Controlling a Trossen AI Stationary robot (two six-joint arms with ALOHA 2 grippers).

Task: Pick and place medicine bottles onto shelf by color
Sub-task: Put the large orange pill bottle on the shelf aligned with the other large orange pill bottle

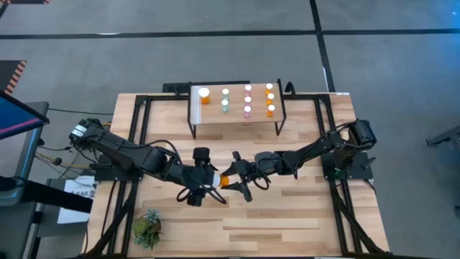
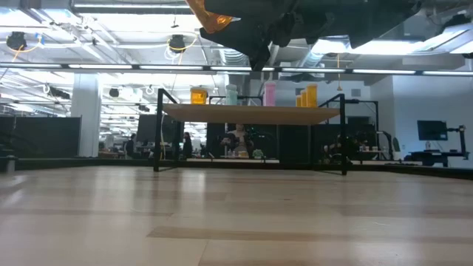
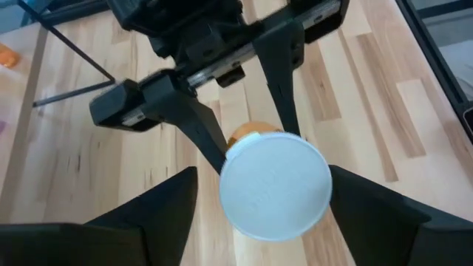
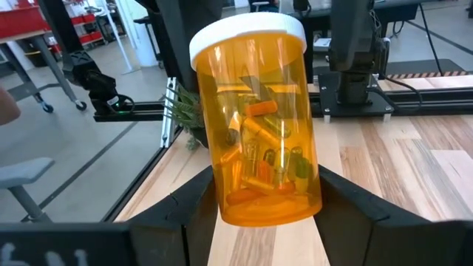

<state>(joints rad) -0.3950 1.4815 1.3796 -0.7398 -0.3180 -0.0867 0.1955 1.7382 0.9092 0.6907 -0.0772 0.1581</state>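
A wide orange medicine bottle [image 1: 223,181] with a white cap [image 3: 275,185] is held level, high above the table's middle, and shows at the top of the low view [image 2: 214,18]. My right gripper [image 1: 241,180] is shut on it. My left gripper [image 1: 207,180] is open, with its fingers standing on either side of the cap. The shelf [image 1: 237,121] stands at the table's far edge and carries orange [image 1: 204,96], teal-green [image 1: 225,101], pink [image 1: 248,101] and more orange [image 1: 270,101] bottles, upright on their bases. My right gripper pinches the orange bottle's body near its bottom end [image 4: 266,210] between its two fingers [image 4: 344,203]. It comes level from the table's right side, along the bottle. The bottle is lifted clear and lies level, its cap [image 4: 247,33] pointing toward my left gripper.
A small green spiky plant [image 1: 147,229] sits near the table's front left corner. The shelf's black legs [image 2: 157,140] stand on the tabletop [image 1: 287,223], with open wood in front of them.
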